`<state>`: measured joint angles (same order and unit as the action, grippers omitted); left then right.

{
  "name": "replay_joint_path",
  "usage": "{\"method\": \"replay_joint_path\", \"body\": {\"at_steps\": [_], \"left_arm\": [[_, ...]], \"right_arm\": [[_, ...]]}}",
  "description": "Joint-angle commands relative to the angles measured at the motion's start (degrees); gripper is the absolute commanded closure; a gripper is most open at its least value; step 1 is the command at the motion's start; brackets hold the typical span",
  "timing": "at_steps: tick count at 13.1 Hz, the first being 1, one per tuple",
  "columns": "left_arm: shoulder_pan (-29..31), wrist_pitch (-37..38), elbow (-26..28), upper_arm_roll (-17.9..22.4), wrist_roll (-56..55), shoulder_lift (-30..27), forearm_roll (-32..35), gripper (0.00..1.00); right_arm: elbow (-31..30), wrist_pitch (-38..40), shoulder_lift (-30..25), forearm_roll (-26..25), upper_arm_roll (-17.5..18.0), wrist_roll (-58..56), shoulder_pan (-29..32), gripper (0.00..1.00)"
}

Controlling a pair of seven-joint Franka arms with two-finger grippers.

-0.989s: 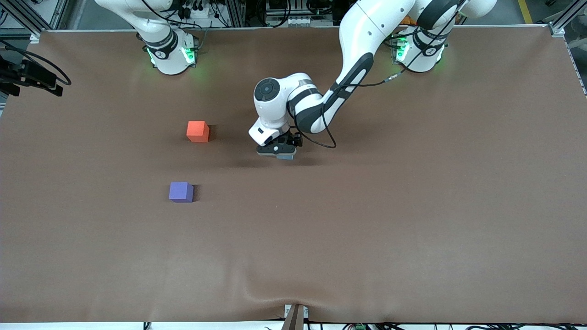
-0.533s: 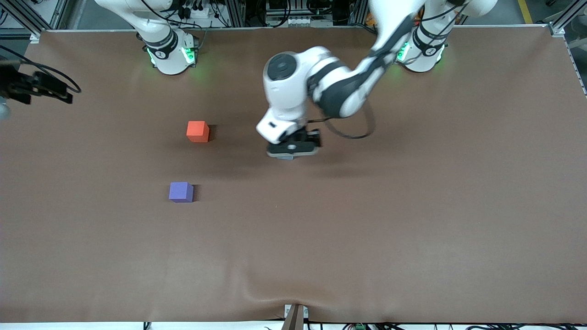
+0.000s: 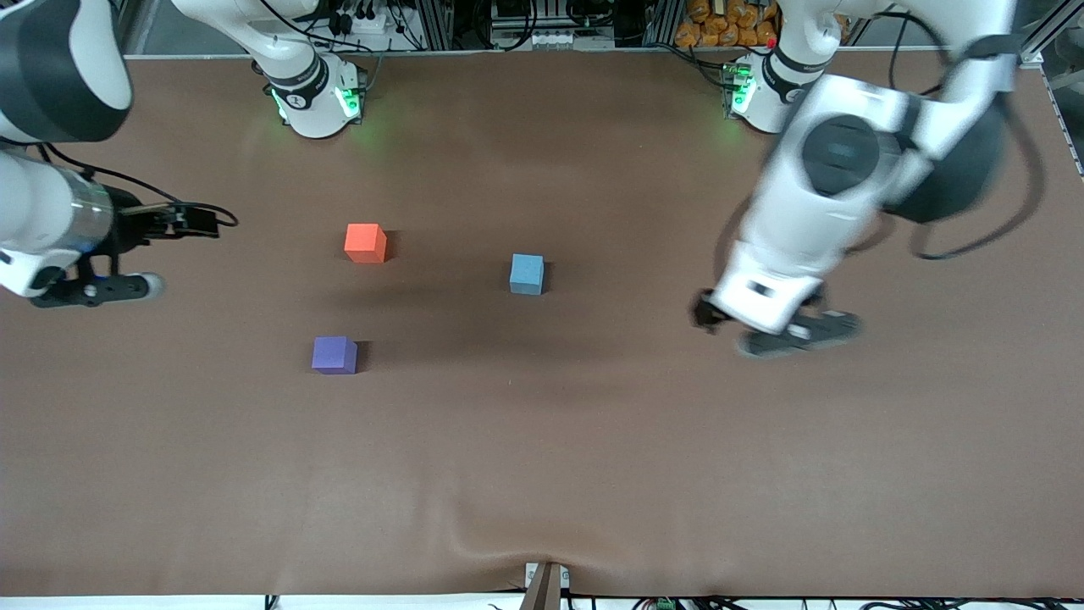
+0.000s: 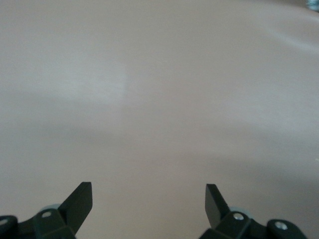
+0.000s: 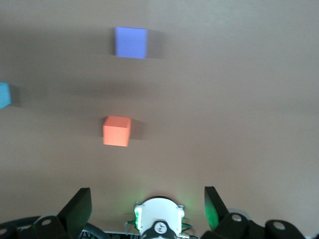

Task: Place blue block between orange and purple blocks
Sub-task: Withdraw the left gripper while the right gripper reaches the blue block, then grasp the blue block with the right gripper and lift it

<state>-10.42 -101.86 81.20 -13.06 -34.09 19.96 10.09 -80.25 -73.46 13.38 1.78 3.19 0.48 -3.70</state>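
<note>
The blue block sits alone on the brown table, apart from the orange block and the purple block, toward the left arm's end from both. The purple block is nearer the front camera than the orange one. My left gripper is open and empty over bare table, well away from the blue block. My right gripper is open and empty at the right arm's end of the table. The right wrist view shows the purple block, the orange block and an edge of the blue block.
The brown mat has a raised wrinkle at its front edge. The right arm's base and the left arm's base stand along the edge farthest from the front camera. The right arm's base also shows in the right wrist view.
My left gripper has left the blue block on the table and swung up and away toward the left arm's end. My right arm has come into view at its end of the table.
</note>
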Motion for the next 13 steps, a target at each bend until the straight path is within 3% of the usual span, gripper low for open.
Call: {"method": "replay_joint_path", "body": {"at_steps": [1,2,7,9,11,13], "left_arm": [[3.7,4.8,2.8,-0.7,6.6,-4.6,-1.6,0.0],[5.5,6.5,3.8,-0.7,10.3,-6.1,-2.0,0.0],[10.9,11.2,11.7,0.9,28.2,-16.7,-4.3,0.0],[5.7,12.8,11.8,9.7,36.8,-18.8,-4.4,0.0],[5.3,13.3,11.0,10.5,39.5,-19.6,-4.4,0.0],[5.9,14.1,9.5,10.1,39.3,-19.6,-5.5,0.0]], "right_arm": [[-2.7,-4.6,1.8,8.2,0.0,9.7,-1.8,0.0],[-5.9,-9.4,1.7,11.2,0.0,14.7,-3.6,0.0],[-14.7,-25.0,3.5,14.0,0.0,28.1,-15.5,0.0],[-16.0,-33.7,6.7,15.3,-0.1,35.6,-22.4,0.0],[-16.4,-41.0,10.2,14.5,-0.2,41.2,-27.7,0.0],[-16.4,-43.2,12.9,12.4,-0.3,43.5,-30.5,0.0]]}}
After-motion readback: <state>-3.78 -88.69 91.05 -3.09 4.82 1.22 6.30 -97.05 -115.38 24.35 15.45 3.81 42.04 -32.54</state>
